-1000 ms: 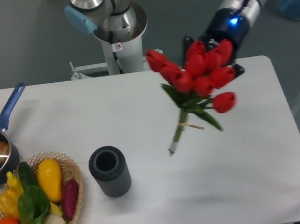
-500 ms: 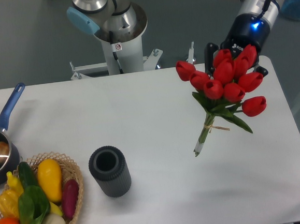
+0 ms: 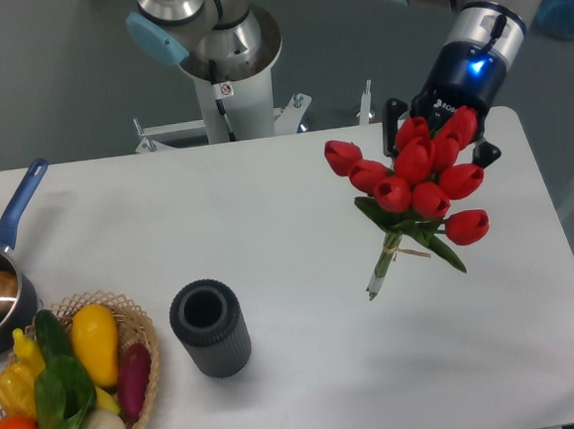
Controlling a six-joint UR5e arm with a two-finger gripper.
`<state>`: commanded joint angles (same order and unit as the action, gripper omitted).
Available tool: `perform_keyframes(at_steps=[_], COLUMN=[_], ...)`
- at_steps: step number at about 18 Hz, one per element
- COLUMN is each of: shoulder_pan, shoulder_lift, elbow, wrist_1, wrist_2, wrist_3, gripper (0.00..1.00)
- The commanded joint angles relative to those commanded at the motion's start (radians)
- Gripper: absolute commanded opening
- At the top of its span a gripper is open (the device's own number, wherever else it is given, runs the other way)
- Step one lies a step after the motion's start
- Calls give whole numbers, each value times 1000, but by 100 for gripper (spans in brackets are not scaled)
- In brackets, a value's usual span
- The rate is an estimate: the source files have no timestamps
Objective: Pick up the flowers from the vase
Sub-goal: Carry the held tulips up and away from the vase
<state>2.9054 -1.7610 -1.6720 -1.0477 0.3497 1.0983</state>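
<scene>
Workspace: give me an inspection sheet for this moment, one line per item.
Surface: white table, no spills seen.
Job's things: red tulip bunch held in the air, stems pointing down-left, clear of the ribbed dark grey vase, which stands with its mouth empty.
Clutter: wicker basket of vegetables at front left; saucepan with blue handle at the left edge.
Grippers: gripper shut on the tulips, mostly hidden behind the blooms.
Cables: black cable at the robot base behind the table.
Surroundings: robot base pedestal behind the table; grey floor.
</scene>
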Motion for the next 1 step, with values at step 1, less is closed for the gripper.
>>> perform_keyframes(at_steps=[1], shoulder_pan=[-2], shoulder_lift=[0], elbow=[-2], wrist_1=[2], wrist_2=[-2], wrist_3=[2], gripper=[36])
